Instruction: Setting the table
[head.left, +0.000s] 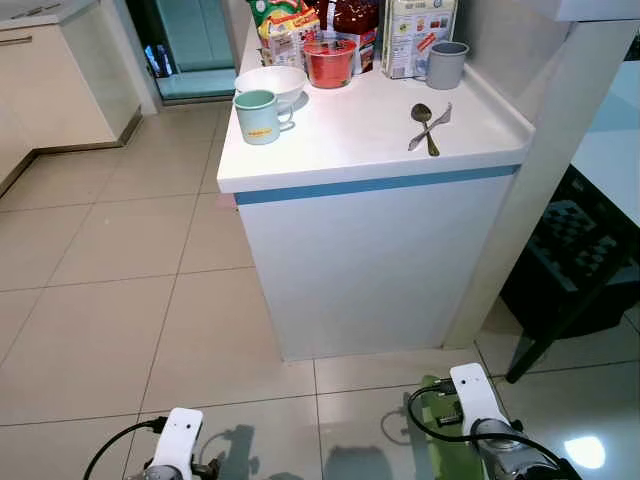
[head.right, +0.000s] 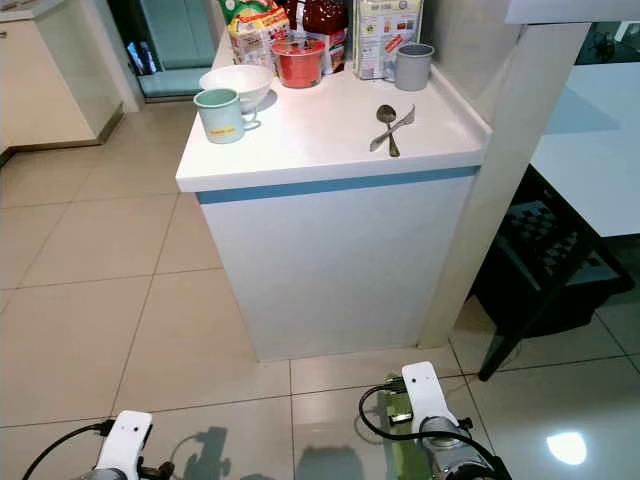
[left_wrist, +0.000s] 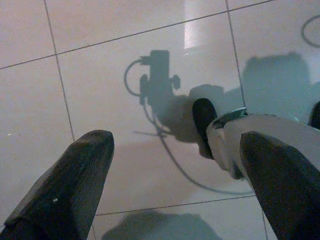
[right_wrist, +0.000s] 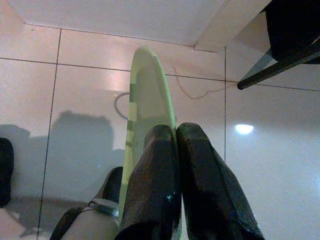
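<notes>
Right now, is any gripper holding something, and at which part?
The right gripper pinches a light green plate at its rim, edge-on. The left gripper is open and holds nothing.

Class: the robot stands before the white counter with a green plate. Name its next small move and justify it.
Probably lift the green plate, which the right hand grips on edge well above the floor, toward the white counter. The left hand hangs open.
</notes>
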